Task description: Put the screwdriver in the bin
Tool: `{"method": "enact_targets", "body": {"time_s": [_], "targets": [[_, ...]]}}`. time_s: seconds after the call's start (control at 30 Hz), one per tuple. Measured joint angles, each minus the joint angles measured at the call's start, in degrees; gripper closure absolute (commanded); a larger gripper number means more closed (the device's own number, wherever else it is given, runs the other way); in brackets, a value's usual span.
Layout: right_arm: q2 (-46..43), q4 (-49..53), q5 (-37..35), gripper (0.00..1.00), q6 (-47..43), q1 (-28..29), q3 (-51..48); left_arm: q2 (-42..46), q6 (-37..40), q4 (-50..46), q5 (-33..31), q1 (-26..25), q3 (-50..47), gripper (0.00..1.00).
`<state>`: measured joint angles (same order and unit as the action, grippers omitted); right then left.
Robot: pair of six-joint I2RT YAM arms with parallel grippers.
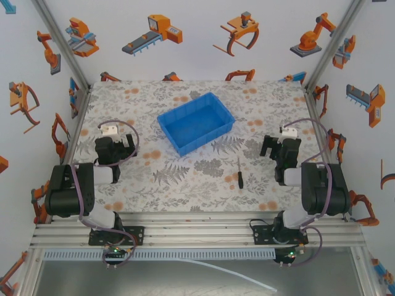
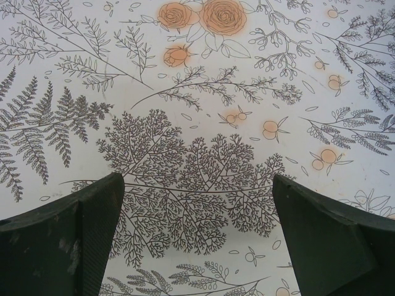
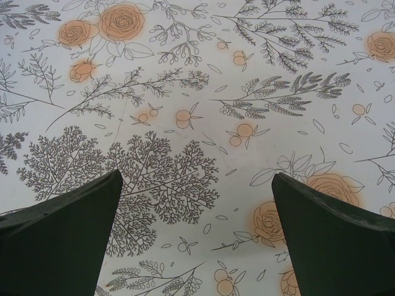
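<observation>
As we read the top view from left to right, our left gripper (image 1: 115,147) hangs over the left side of the floral table (image 1: 185,182), its arm folded back above its base. Its wrist view shows the jaws spread wide, gripping nothing. One blue bin (image 1: 196,123) sits at upper centre. Bare table separates it from the one screwdriver (image 1: 239,172), lying flat at lower right with its handle toward the bottom edge. Just right of it, our right gripper (image 1: 281,149) is posed alike, also wide apart and empty-handed. That makes two arms.
</observation>
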<state>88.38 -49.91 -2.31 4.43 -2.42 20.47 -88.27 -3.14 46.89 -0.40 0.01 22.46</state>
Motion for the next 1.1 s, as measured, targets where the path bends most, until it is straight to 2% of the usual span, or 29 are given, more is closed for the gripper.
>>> {"method": "enact_targets", "body": {"time_s": [0.77,0.9,1.1], "targets": [[0.0,0.39,-0.28,0.01,0.02,0.0,0.35,0.02,0.02,-0.46,-0.92,-0.42,0.2,0.03],[-0.66,3.93,-1.46,0.01,0.2,0.0,2.05,1.31,0.22,-9.99,-1.44,-0.66,5.14,0.03],[-6.29,13.86,-2.64,0.01,0.31,0.0,6.47,4.31,0.76,-32.15,-3.23,-1.51,22.27,0.03]]}}
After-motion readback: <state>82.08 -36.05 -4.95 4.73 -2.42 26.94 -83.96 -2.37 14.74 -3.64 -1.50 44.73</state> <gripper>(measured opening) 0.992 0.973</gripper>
